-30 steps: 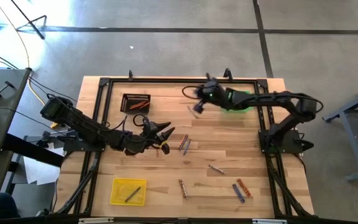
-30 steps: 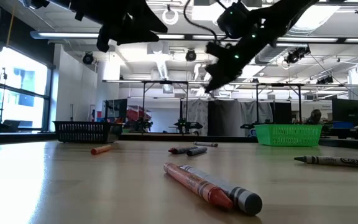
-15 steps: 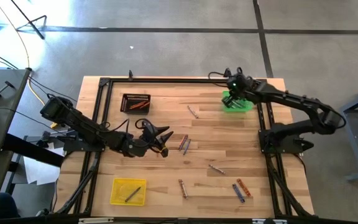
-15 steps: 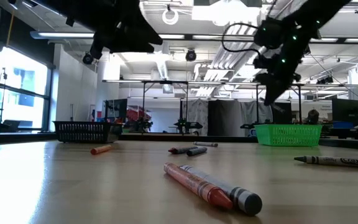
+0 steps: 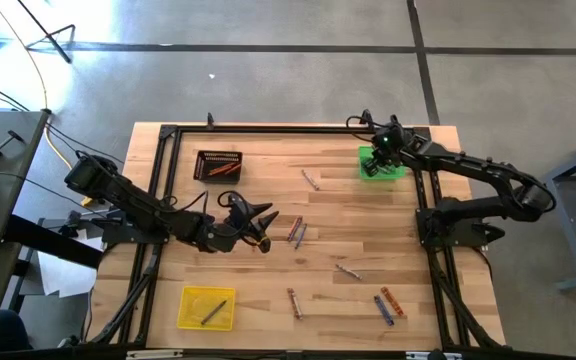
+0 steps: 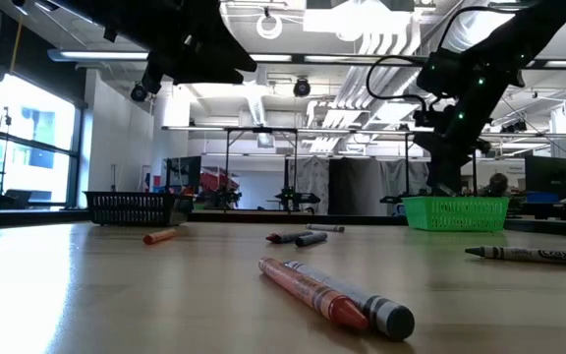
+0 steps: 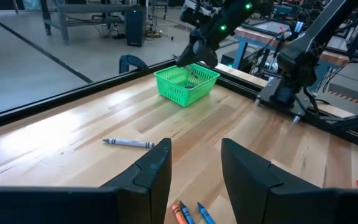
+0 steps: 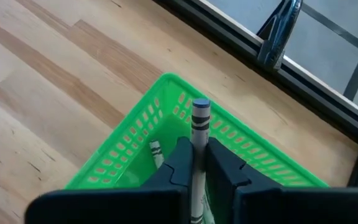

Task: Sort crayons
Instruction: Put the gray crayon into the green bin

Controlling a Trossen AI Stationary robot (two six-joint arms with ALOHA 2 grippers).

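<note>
My right gripper is shut on a grey crayon just above the green basket at the table's far right. Another grey crayon lies in that basket. My left gripper is open and empty, raised over the table's middle left; a red and a blue crayon lie below its fingers. Loose crayons lie on the wood: one grey, a pair, an orange one, and others toward the near edge. My right gripper pinches the grey crayon's shaft between its two fingers. The crayon lies across the fingers, and its flat end sticks out toward the wrist camera. The fingers point down into the green basket's opening. The crayon's other end reaches down into the basket.
A black basket holding orange crayons stands at the far left. A yellow tray with one dark crayon sits at the near left. A black frame rail runs along the table's far edge and down both sides.
My right gripper has carried the grey crayon from the far middle of the table toward the right edge and has come down over the green basket, still shut on it.
</note>
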